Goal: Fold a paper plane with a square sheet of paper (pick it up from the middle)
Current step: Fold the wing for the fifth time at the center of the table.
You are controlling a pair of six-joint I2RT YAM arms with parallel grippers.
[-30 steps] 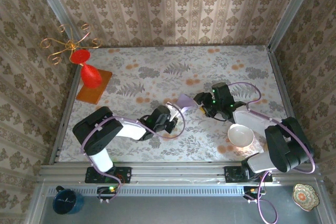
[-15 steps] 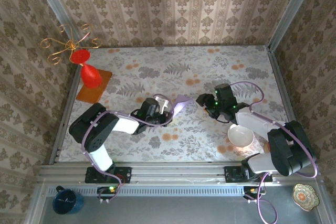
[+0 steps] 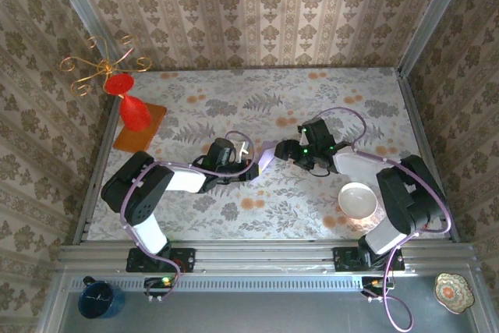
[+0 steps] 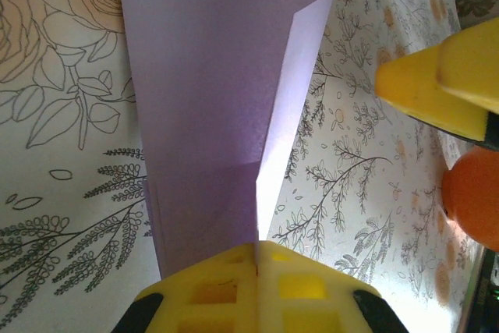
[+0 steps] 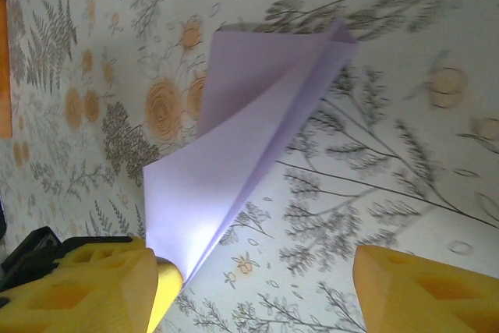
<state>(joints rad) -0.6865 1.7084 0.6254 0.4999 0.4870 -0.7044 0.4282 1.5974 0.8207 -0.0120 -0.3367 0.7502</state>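
Top external: right tool (image 3: 284,150) has edged in from three o'clock, jaws wide, likely to regrasp the square sheet of paper (image 3: 267,155) the left tool (image 4: 257,259) pinches.

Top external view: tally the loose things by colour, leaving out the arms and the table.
Lilac: 1, the sheet of paper, partly folded
Red: 1, the vase
Orange: 1, the mat
Gold: 1, the wire ornament
White: 1, the bowl
Dark blue: 1, the mug
Multicoloured: 1, the small dish
Total: 7
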